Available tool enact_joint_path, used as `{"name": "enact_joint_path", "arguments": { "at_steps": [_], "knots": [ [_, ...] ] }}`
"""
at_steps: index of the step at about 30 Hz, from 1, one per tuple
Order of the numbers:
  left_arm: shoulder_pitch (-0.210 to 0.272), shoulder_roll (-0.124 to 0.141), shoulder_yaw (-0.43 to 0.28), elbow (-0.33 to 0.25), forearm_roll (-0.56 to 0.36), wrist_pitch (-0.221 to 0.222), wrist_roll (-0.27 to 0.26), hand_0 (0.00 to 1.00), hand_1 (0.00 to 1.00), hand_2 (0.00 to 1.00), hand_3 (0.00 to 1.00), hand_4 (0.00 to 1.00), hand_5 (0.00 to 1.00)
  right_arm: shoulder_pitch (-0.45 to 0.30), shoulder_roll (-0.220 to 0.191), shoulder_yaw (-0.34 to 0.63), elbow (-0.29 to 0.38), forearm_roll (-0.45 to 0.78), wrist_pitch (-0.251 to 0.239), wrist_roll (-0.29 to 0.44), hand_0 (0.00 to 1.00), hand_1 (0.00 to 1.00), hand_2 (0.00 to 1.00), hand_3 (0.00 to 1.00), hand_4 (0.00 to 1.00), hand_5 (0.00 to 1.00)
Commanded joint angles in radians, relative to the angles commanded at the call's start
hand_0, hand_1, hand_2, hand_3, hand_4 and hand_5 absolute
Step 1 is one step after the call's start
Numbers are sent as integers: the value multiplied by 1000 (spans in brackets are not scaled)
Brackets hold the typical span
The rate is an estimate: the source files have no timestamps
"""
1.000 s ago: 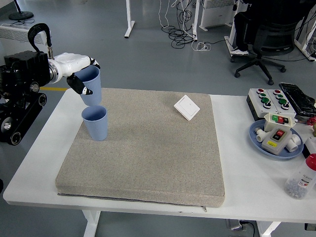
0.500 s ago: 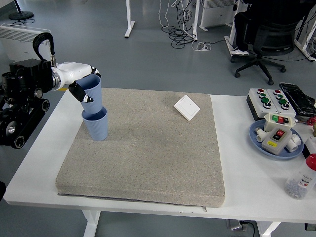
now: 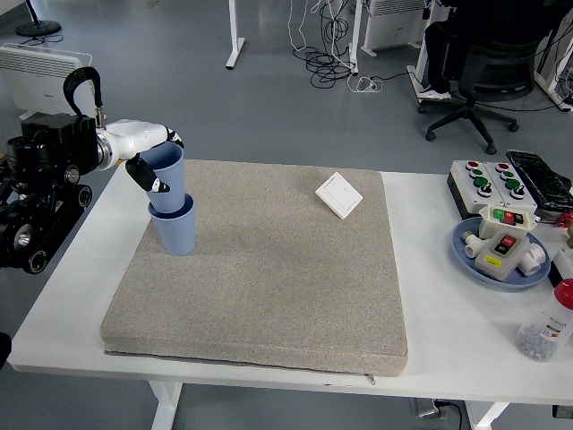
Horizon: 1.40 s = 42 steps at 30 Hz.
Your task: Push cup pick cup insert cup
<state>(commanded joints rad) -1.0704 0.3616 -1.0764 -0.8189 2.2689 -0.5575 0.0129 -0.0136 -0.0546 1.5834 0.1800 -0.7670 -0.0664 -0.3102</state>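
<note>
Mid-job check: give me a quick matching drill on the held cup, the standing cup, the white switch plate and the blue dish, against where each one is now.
1 upper blue cup
2 lower blue cup
3 white switch plate
4 blue dish

a bare table, right of the pad
b far part of the grey pad
c standing on the pad's left side
d in the left hand, partly nested

1-d, 2-c, 3-b, 4-a

Upper cup point(image 3: 166, 175) bottom hidden inside lower cup point(image 3: 175, 227).
</note>
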Motion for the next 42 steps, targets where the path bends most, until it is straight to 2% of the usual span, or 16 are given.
{"name": "enact_joint_path", "arguments": {
  "at_steps": [13, 14, 19, 20, 25, 26, 31, 32, 37, 38, 42],
  "knots": [
    [11, -10, -9, 16, 0, 8, -15, 455, 484, 461, 462, 489, 2, 2, 1, 1, 0, -3, -1, 1, 723, 663, 739, 635, 231, 415],
    [11, -11, -10, 18, 0, 11, -17, 496, 576, 571, 540, 439, 2, 2, 1, 1, 0, -3, -1, 1, 723, 663, 739, 635, 231, 415],
    [13, -14, -13, 31, 0, 21, -27, 496, 576, 571, 540, 439, 2, 2, 1, 0, 0, -3, -1, 1, 723, 663, 739, 635, 231, 415],
    [14, -14, -13, 31, 0, 21, -28, 503, 684, 738, 708, 688, 25, 2, 1, -1, 0, -3, -1, 1, 724, 663, 739, 635, 231, 416],
    [15, -14, -12, 32, 0, 4, -30, 503, 684, 738, 708, 688, 25, 2, 1, -1, 0, -3, -1, 1, 724, 663, 739, 635, 231, 416],
    [15, -14, -13, 32, 0, 2, -31, 664, 795, 890, 822, 790, 100, 2, 1, -1, 0, -3, -1, 2, 724, 663, 738, 634, 231, 416],
    [17, -16, -16, 34, 0, 9, -37, 664, 795, 890, 822, 790, 100, 1, 1, -1, 0, -2, -2, 2, 724, 663, 738, 634, 231, 416],
    [18, -16, -16, 34, 0, 10, -38, 780, 862, 978, 902, 976, 359, 1, 1, -1, 0, -2, -1, 2, 724, 663, 739, 634, 231, 416],
    [20, -18, -21, 44, 0, 28, -48, 780, 862, 978, 902, 976, 359, 2, 1, -2, 0, -2, -1, 2, 724, 663, 739, 634, 231, 416],
    [21, -18, -22, 46, 0, 31, -50, 825, 884, 992, 926, 998, 435, 2, 1, -2, 0, -2, -1, 2, 724, 663, 739, 632, 232, 417],
    [22, -19, -26, 51, 0, 36, -55, 825, 884, 992, 926, 998, 435, 2, 1, 0, 0, -4, -1, 2, 724, 663, 739, 632, 232, 417]
  ]
}}
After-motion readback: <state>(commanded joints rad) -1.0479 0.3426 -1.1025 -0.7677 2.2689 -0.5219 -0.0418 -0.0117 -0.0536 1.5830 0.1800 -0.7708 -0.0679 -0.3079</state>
